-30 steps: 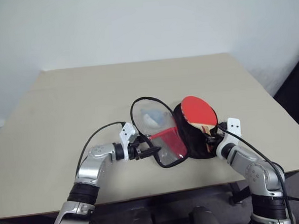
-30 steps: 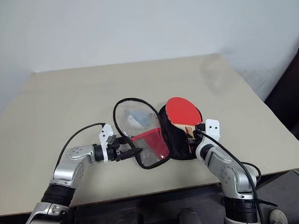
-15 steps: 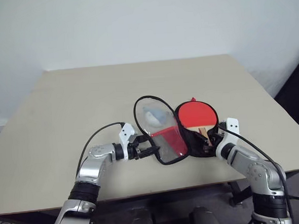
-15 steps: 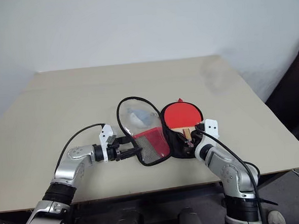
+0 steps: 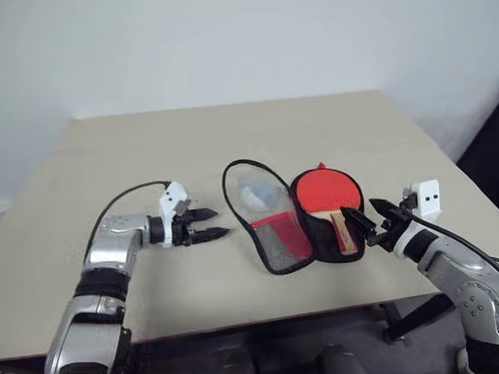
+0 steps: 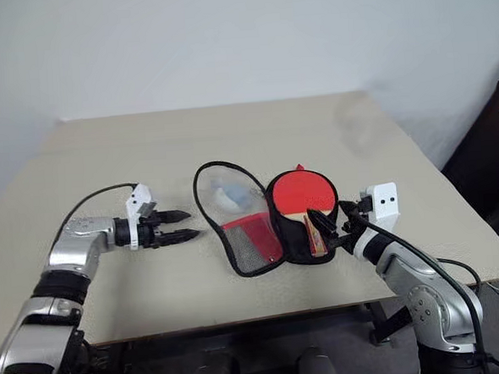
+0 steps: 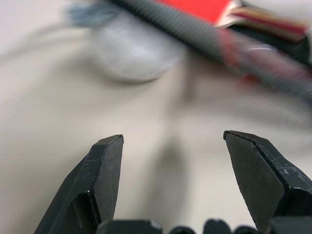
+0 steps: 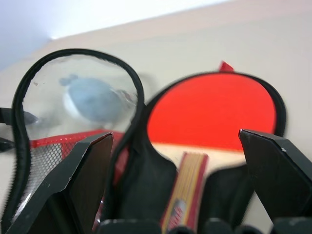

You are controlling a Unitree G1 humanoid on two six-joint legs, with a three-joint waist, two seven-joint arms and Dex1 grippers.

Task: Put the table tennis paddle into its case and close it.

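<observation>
We see the table tennis paddle lying in the open case; our left gripper and right gripper are both spread, empty.

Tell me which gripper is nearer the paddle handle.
Right. The right gripper, open, hangs just beside the paddle handle in the open case. The left gripper, open, sits just left of the case's clear flap.

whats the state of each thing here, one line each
table tennis paddle: lying flat in the open case, red face up, not held
case: unzipped, spread open on the table, clear flap tilted up
grey-blue lump: under the clear flap
left hand: open, empty, off the case
right hand: open, empty, by the paddle handle
</observation>
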